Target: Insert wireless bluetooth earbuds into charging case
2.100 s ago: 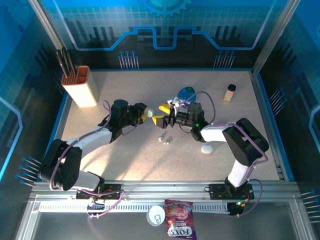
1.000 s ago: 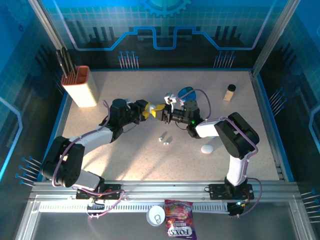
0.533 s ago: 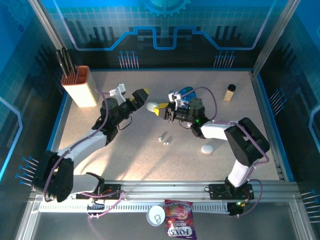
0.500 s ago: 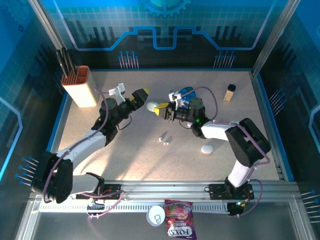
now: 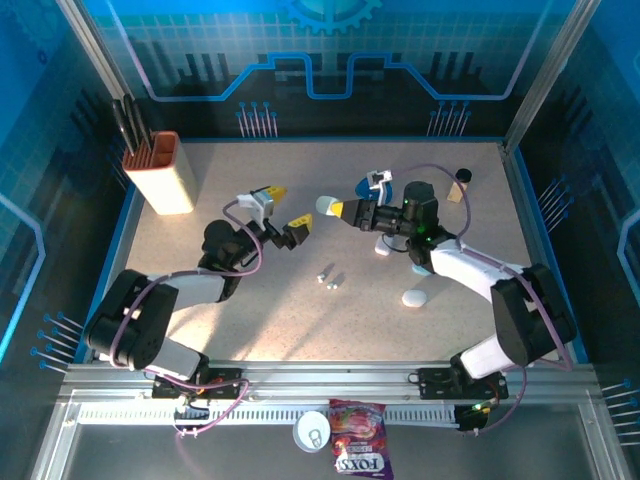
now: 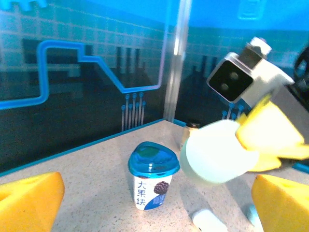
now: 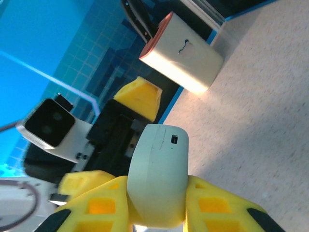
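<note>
Top external: right gripper (image 5: 340, 208) clamps the pale charging case (image 5: 327, 204) aloft, left gripper (image 5: 286, 210) gapes empty just left of it, earbuds (image 5: 327, 278) lie on the table (image 5: 250, 320) nearer; advise holding case steady while left fetches one.

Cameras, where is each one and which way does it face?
Top external: above, behind the robot, looking down on the table; shows the open left gripper, right gripper clamping the case.
Left wrist: faces across at the right gripper and a blue-lidded cup; own yellow fingers at bottom corners.
Right wrist: faces the left gripper and knife block; own fingers grip the case.
Shared: the case, in all three.
</note>
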